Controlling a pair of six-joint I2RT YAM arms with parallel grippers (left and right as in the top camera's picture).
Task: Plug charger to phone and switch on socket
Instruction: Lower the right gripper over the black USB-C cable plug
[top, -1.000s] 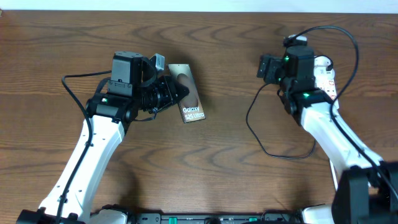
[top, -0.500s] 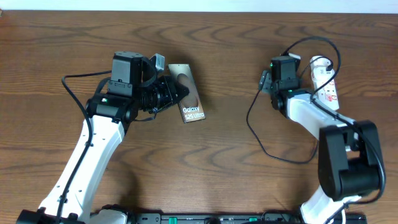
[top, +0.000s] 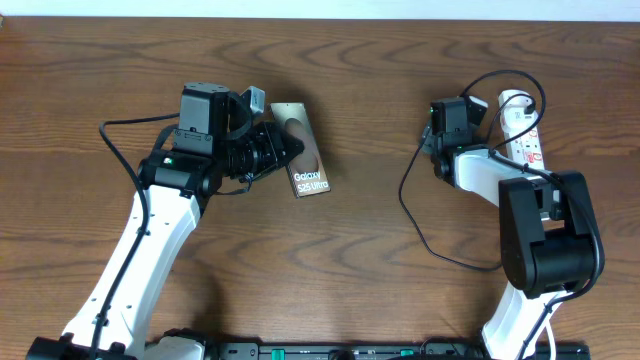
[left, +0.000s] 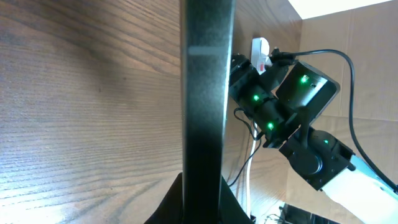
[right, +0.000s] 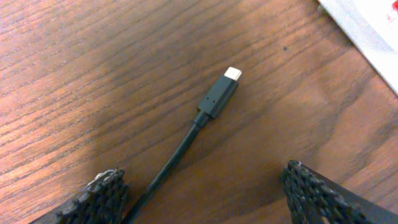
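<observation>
The phone (top: 307, 160), brownish-gold with white "Galaxy S25 Ultra" text, is held up in the air left of centre. My left gripper (top: 283, 148) is shut on its left edge. In the left wrist view the phone shows as a dark upright bar (left: 208, 93) between the fingers (left: 205, 208). The charger's thin black cable (top: 404, 195) loops across the right side. Its small plug tip (right: 219, 96) lies on the wood just ahead of my right gripper (right: 208, 199), which is open and empty, one finger on each side of the cable. In the overhead view the right gripper (top: 435, 150) sits left of the white socket (top: 523, 125).
A corner of the socket shows at the upper right of the right wrist view (right: 367, 25). The right arm (top: 545, 230) is folded up at the right. The left arm (top: 150, 230) stretches from the front left. The table's far edge runs along the top.
The right arm has folded back and its gripper has come down to the table by the charger's plug tip. The left arm and the phone have not moved.
</observation>
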